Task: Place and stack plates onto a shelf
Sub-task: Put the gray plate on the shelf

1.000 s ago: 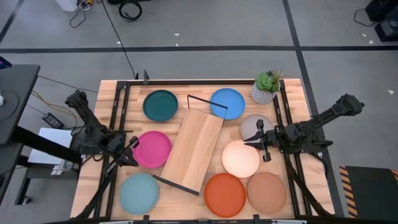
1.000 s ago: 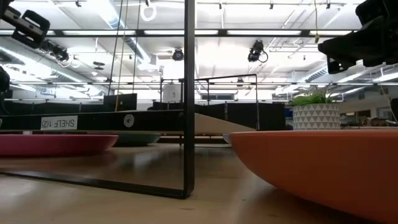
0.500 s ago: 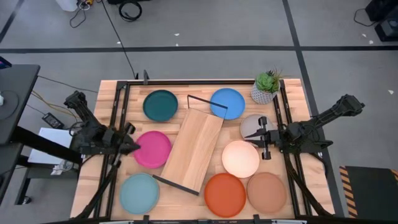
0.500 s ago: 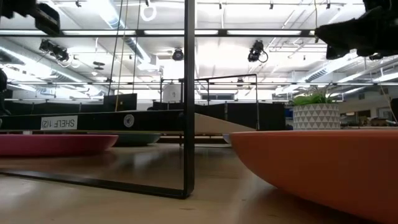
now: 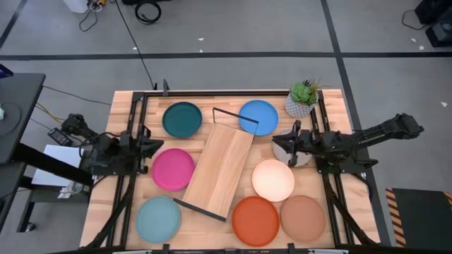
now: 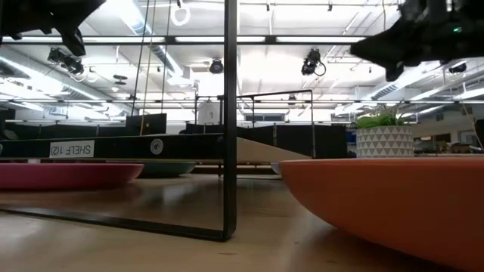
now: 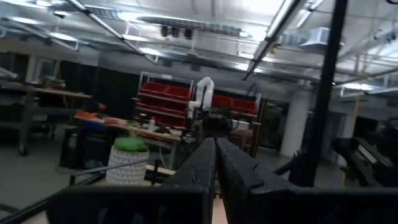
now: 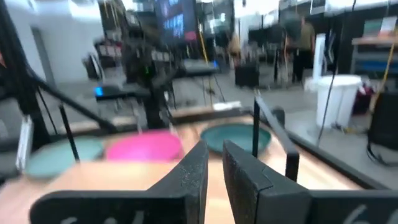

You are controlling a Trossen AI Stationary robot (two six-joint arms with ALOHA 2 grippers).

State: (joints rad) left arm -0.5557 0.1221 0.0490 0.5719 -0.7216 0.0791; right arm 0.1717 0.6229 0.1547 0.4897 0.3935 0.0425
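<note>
Eight plates lie flat on the slatted tabletop: dark teal (image 5: 182, 119), blue (image 5: 258, 116), grey (image 5: 300, 156), cream (image 5: 273, 180), magenta (image 5: 173, 169), light blue (image 5: 158, 219), orange (image 5: 256, 220) and tan-brown (image 5: 302, 217). The shelf (image 5: 220, 169) lies slantwise between them, bare, with a black wire frame at each end. My left gripper (image 5: 147, 146) is shut and empty, raised beyond the magenta plate's left rim. My right gripper (image 5: 277, 144) hangs over the grey plate's left part, open by a narrow gap and empty. The right arm hides most of the grey plate.
A small potted plant (image 5: 302, 99) stands at the far right corner, beside the blue plate. Black frame rails (image 5: 135, 120) run along the table's left and right sides. In the low view the near wire frame (image 6: 229, 121) stands upright next to the orange plate (image 6: 393, 204).
My left gripper has risen from the magenta plate's left rim, moved toward the far edge and tipped up to about level. My right gripper has moved toward the table's left and far side over the grey plate, also tipping up. No plate has moved.
</note>
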